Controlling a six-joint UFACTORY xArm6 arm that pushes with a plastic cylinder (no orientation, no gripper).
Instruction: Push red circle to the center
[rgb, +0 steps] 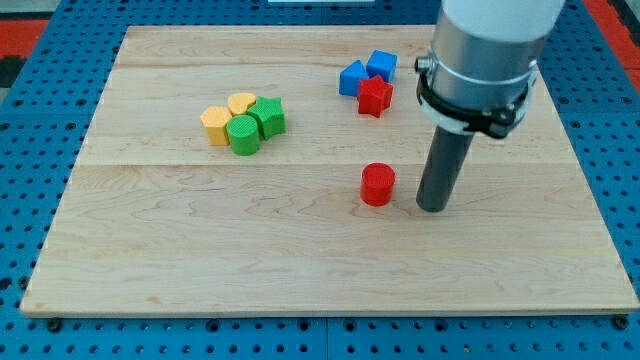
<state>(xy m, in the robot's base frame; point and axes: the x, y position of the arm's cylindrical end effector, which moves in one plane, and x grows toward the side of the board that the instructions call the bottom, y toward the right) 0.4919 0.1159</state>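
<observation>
The red circle (377, 185) sits right of the board's middle, just off the view's left of my tip (432, 208). The tip stands close beside it, apparently not touching, so a leftward push looks right.

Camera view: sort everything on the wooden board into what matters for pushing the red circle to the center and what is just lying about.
Belongs to the job:
- red round block
- my tip, just to the view's right of it, a small gap between
- wooden board

Lying about:
- red star-shaped block
- two blue blocks
- two yellow blocks
- two green blocks
</observation>
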